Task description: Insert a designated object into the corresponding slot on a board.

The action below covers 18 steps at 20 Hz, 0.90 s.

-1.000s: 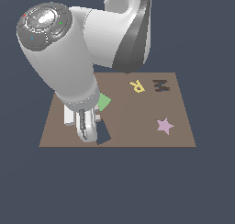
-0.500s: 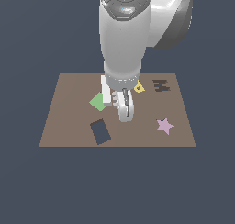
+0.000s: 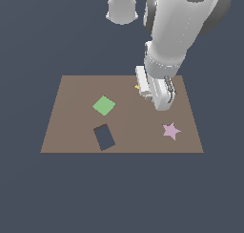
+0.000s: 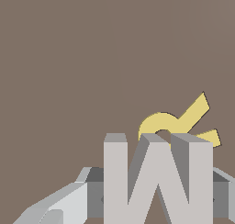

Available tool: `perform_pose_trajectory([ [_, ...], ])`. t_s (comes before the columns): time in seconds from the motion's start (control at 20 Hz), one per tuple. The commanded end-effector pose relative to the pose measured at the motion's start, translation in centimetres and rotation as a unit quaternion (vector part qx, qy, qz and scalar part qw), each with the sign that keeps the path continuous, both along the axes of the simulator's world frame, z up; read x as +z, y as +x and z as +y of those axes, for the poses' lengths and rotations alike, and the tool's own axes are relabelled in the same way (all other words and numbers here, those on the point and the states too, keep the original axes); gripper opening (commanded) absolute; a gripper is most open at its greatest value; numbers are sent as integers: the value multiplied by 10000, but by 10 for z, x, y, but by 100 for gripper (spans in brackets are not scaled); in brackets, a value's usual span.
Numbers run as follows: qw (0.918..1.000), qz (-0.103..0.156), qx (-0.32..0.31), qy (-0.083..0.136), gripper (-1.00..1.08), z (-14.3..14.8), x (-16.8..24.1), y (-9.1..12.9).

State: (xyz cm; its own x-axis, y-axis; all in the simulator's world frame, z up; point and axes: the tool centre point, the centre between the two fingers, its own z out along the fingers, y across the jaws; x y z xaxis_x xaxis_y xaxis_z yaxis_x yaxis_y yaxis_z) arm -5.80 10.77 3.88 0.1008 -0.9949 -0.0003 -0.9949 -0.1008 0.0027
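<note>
Clearly the gripper [image 4: 156, 198] was clamped on the pale grey M-shaped block [image 4: 156, 182]; it should pass the yellow R [image 4: 176, 122] toward the right, then lower squarely.

board [image 3: 71, 132]: plain flat brown, no grain or pattern; it fills my wrist view in the same brown.
M block [image 4: 156, 182]: pale grey-white, its side faces a shade darker grey.
letter R [image 4: 176, 122]: soft yellow, with a thin dark edge line around it.
diamond tile [image 3: 104, 105]: light green.
star [image 3: 171, 130]: pale pink-lilac.
rectangular hole [image 3: 104, 137]: dark slate, near black.
my gripper [image 3: 161, 97]: white and light grey, with darker grey recesses.
my arm [image 3: 178, 26]: glossy white-grey shell with a dark grey band.
surroundings: uniform dark blue-grey.
</note>
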Motion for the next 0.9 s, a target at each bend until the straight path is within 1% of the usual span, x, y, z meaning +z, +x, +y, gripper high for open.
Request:
perform_pose_trajectory([
  [0.0,10000,-4,-47,0,-100,20,1,-9],
  [0.2,10000,-4,-95,0,-100,45,1,-19],
  [0.4,9999,-4,-123,0,-100,60,2,-25],
  [0.6,9999,-4,-135,-1,-100,67,2,-26],
  [0.85,9999,-2,-128,0,-100,67,-2,-26],
])
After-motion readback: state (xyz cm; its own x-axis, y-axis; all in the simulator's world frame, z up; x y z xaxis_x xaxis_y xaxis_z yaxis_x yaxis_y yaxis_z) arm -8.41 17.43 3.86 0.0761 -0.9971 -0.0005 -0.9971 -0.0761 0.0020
